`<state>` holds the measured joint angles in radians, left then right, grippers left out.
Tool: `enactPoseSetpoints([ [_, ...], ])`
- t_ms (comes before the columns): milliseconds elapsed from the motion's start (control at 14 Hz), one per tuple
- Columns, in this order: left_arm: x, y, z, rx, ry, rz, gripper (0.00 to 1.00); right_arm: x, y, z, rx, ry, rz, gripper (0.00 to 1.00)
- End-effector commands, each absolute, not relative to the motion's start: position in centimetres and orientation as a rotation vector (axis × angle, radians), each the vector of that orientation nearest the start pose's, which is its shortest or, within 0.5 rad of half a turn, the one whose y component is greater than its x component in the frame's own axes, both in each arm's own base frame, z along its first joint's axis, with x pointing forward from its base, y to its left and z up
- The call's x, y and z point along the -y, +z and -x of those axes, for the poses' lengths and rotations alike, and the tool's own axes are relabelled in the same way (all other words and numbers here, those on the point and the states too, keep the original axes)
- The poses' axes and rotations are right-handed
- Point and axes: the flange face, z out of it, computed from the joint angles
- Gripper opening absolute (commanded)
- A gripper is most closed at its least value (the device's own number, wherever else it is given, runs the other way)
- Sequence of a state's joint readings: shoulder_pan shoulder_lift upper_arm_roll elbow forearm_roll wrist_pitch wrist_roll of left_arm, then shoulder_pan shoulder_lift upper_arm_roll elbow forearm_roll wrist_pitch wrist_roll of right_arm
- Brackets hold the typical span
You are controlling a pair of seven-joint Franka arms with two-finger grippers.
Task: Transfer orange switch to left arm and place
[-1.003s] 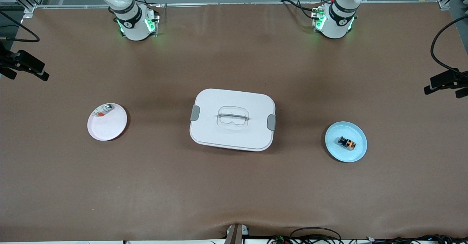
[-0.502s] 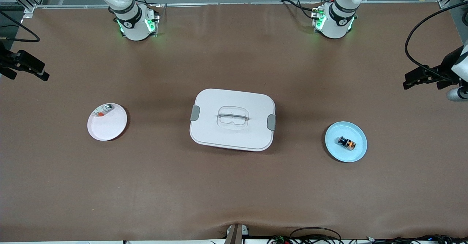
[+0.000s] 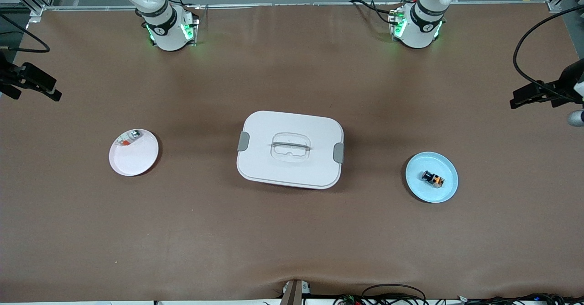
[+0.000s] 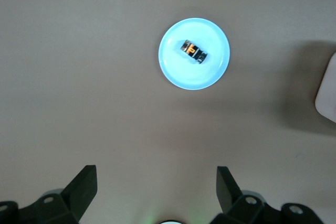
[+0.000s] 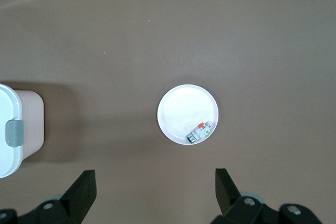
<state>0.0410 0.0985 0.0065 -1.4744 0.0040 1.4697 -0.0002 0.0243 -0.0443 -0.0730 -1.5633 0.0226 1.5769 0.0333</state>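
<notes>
The orange switch (image 3: 432,178) lies on its side on a small blue plate (image 3: 445,191) toward the left arm's end of the table; it also shows in the left wrist view (image 4: 193,51). The white box (image 3: 292,168) stands shut in the middle of the table. My left gripper (image 4: 156,174) is open and empty, high over bare table between its base and the blue plate (image 4: 194,74); its hand shows at the front view's edge (image 3: 543,96). My right gripper (image 5: 155,178) is open and empty, high over bare table by the pink plate (image 5: 181,108), and waits.
The pink plate (image 3: 134,159) toward the right arm's end holds a silvery-white part with a red-orange bit (image 3: 129,138). The box's edge shows in both wrist views (image 4: 328,93) (image 5: 10,156). Cables lie along the table's near edge.
The left arm's hand has shifted at the edge of the front view, in toward the table and partly back. The right arm, the switch and the box have not moved.
</notes>
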Motion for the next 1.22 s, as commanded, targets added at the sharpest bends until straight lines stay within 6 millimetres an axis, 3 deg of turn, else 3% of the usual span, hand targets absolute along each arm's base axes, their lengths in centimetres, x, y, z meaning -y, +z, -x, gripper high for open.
enactPoseSetpoints([
  [0, -3.5, 61.3, -57.0, 0.089, 0.161, 3.140, 1.00, 2.6, 65.7, -54.2, -0.115, -0.087, 3.128, 1.00],
  [430, -1.6, 61.3, -57.2, 0.072, 0.154, 3.136, 1.00, 2.7, 65.7, -54.2, -0.117, -0.089, 3.128, 1.00],
  [645, -1.6, 61.4, -57.2, 0.050, 0.154, 3.149, 1.00, 2.7, 65.7, -54.2, -0.117, -0.089, 3.128, 1.00],
  [788, -1.0, 62.2, -57.2, 0.043, 0.133, 3.145, 1.00, 2.7, 65.7, -54.2, -0.117, -0.089, 3.129, 1.00],
  [1146, 1.5, 62.6, -56.5, 0.031, 0.145, 3.124, 1.00, 2.7, 65.8, -54.2, -0.117, -0.091, 3.129, 1.00],
])
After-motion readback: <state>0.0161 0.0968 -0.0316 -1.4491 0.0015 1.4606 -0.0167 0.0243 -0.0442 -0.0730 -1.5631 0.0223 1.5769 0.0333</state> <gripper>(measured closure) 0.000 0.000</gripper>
